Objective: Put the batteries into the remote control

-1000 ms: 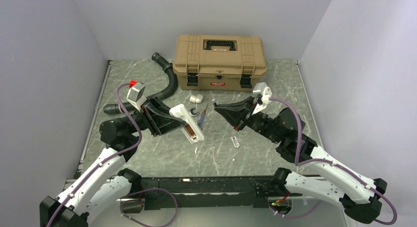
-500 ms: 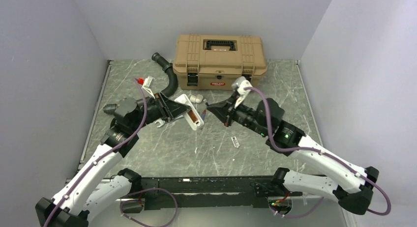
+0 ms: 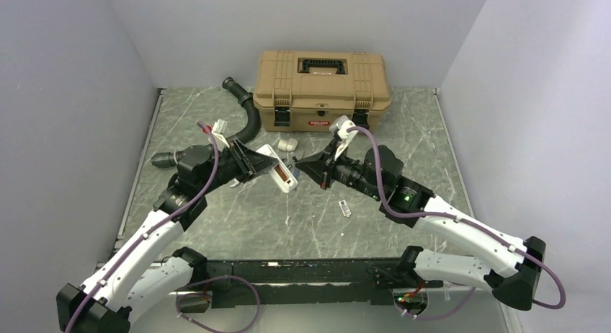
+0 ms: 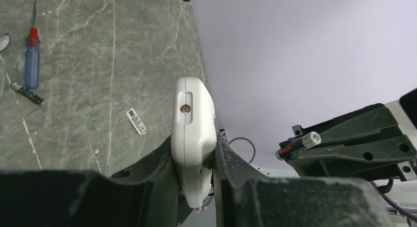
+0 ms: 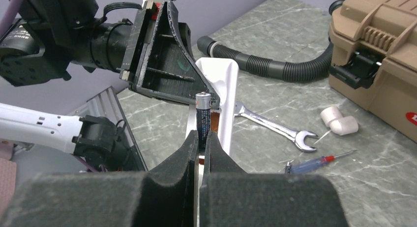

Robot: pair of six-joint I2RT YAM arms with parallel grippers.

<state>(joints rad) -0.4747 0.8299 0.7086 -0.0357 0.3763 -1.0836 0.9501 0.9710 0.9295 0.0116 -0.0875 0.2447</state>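
Note:
My left gripper (image 3: pixel 268 162) is shut on the white remote control (image 3: pixel 277 167) and holds it tilted above the table, its open brown battery bay (image 3: pixel 286 176) facing my right gripper. In the left wrist view the remote (image 4: pixel 193 124) sits edge-on between the fingers (image 4: pixel 152 173). My right gripper (image 3: pixel 302 166) is shut on a dark battery (image 5: pixel 203 118), which stands upright just in front of the remote (image 5: pixel 222 82). The battery (image 4: pixel 300 142) also shows in the left wrist view, a short gap from the remote. A second battery (image 4: pixel 27 93) lies on the table.
A tan toolbox (image 3: pixel 322 81) stands at the back, with a black hose (image 3: pixel 247 117) to its left. A wrench (image 5: pixel 275 128), a blue screwdriver (image 5: pixel 314 163) and a stubby white cylinder piece (image 5: pixel 338 120) lie below the grippers. A small white ribbed strip (image 3: pixel 344 208) lies nearer the front.
Both arms have come together over the table's middle. The left has lowered and turned the remote inward; the right has carried the battery left, close to the open bay.

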